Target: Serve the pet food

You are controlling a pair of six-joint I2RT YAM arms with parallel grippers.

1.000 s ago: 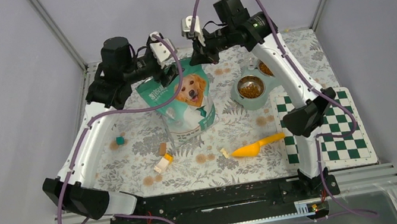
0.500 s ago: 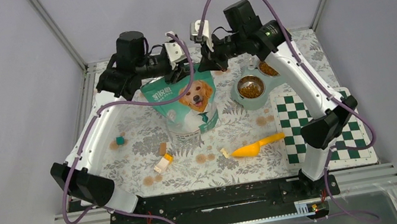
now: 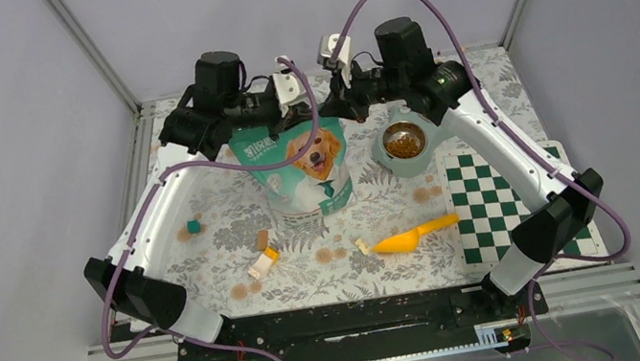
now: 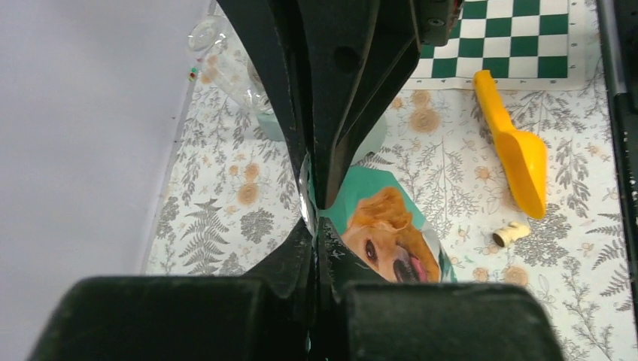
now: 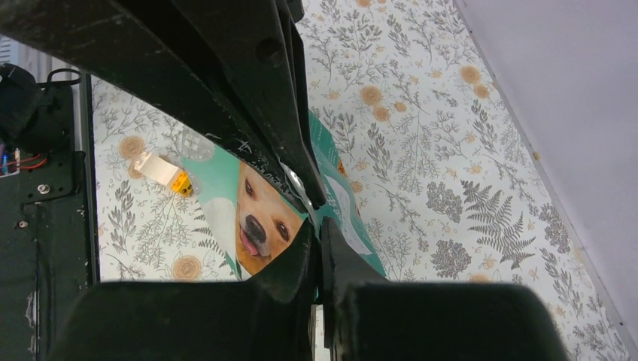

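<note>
The teal bag [image 3: 300,172] with a golden retriever picture stands upright at the middle back of the floral mat. My left gripper [image 3: 284,116] is shut on the left part of its top edge, and my right gripper [image 3: 334,108] is shut on the right part. In the left wrist view the jaws [image 4: 316,219] pinch the bag's [image 4: 387,237] rim; in the right wrist view the jaws [image 5: 316,226] pinch the bag [image 5: 259,214] the same way. Brown pet food [image 3: 404,141] lies in a pale green bowl [image 3: 387,156] right of the bag. What the bag holds is hidden.
A yellow scoop [image 3: 412,237] lies on the mat in front of the bowl. Small toy blocks [image 3: 261,263] are scattered near the bag's front and one teal block [image 3: 194,227] at the left. A green checkered mat [image 3: 519,207] lies at the right.
My left gripper went from open to shut on the bag's top edge. Both arms shifted rightward and slightly toward the front, and the bag's top now sits more upright.
</note>
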